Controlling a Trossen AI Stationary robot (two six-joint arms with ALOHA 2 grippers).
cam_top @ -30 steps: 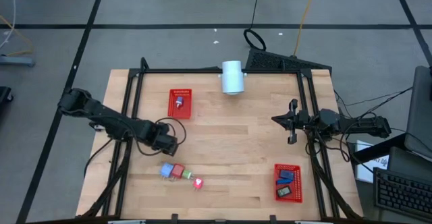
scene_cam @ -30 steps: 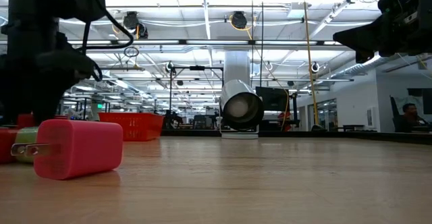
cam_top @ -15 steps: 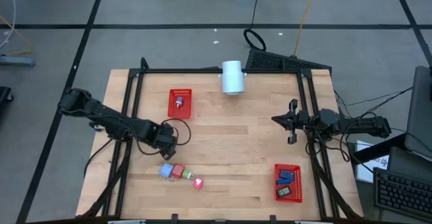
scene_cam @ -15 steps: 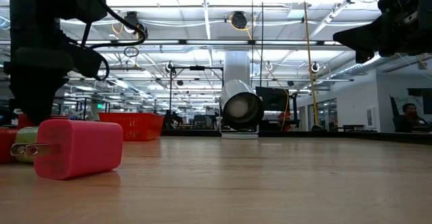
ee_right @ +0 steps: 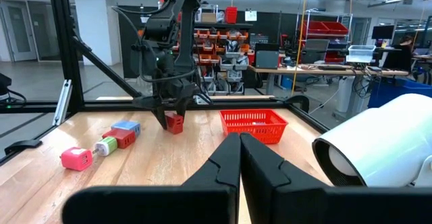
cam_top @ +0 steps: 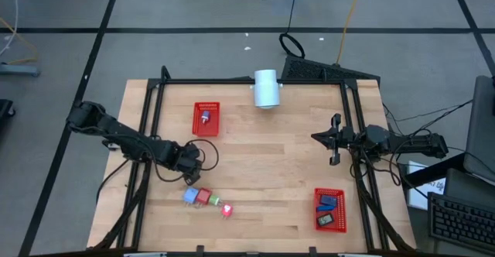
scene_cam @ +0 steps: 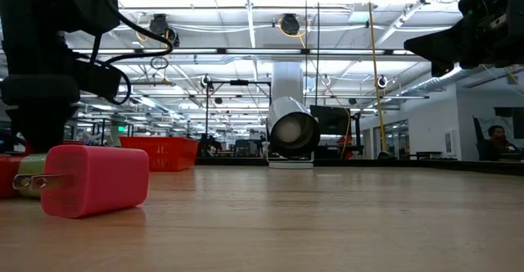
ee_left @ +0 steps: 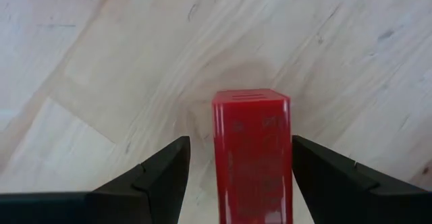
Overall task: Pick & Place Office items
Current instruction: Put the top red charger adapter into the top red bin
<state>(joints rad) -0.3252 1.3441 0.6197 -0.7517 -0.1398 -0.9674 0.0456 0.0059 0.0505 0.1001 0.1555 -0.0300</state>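
Left wrist view: left gripper (ee_left: 236,158) had a red block (ee_left: 252,153) upright between its fingers (ee_left: 158,173), spread about block-wide, block on the tabletop (ee_left: 101,62), near the row of loose items (cam_top: 206,198). Right gripper (cam_top: 335,141) sat past the white cylinder (cam_top: 266,87), fingers pressed closed, nothing held
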